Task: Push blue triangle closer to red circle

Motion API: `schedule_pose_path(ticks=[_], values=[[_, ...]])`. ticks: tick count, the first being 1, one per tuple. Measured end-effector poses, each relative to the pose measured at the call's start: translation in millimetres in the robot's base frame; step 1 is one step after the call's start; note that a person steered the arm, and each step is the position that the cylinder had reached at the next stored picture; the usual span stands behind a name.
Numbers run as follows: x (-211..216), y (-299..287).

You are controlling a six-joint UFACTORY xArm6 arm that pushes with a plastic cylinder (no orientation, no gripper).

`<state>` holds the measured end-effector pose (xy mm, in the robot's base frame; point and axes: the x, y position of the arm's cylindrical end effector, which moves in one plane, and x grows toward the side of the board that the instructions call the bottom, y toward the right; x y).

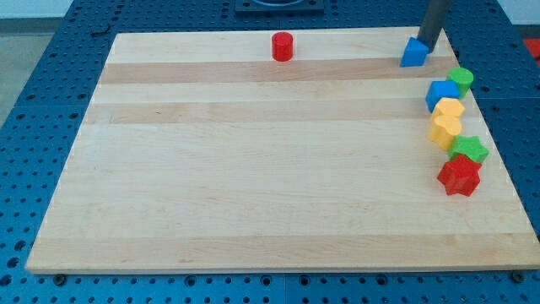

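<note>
The blue triangle (413,53) lies near the view's top right on the wooden board (253,169). The red circle (282,46) stands near the top edge, well to the triangle's left. My tip (427,46) is the lower end of the dark rod and stands right at the triangle's upper right side, touching it or nearly so.
A cluster of blocks runs down the right edge: a green block (461,79), a blue block (441,94), two yellow blocks (450,109) (444,130), a green star (469,149) and a red star (459,176). The board's right edge is close by.
</note>
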<state>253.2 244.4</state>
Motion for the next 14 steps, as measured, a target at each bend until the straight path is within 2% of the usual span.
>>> schedule_pose_path(ticks=[3,5,7,10,12,13,14], values=[[33.0,34.2],[26.7,-17.5],[13.4,-39.9],[11.9,-153.2],[50.3,-171.8],[52.4,-183.3],[35.7,-196.8]])
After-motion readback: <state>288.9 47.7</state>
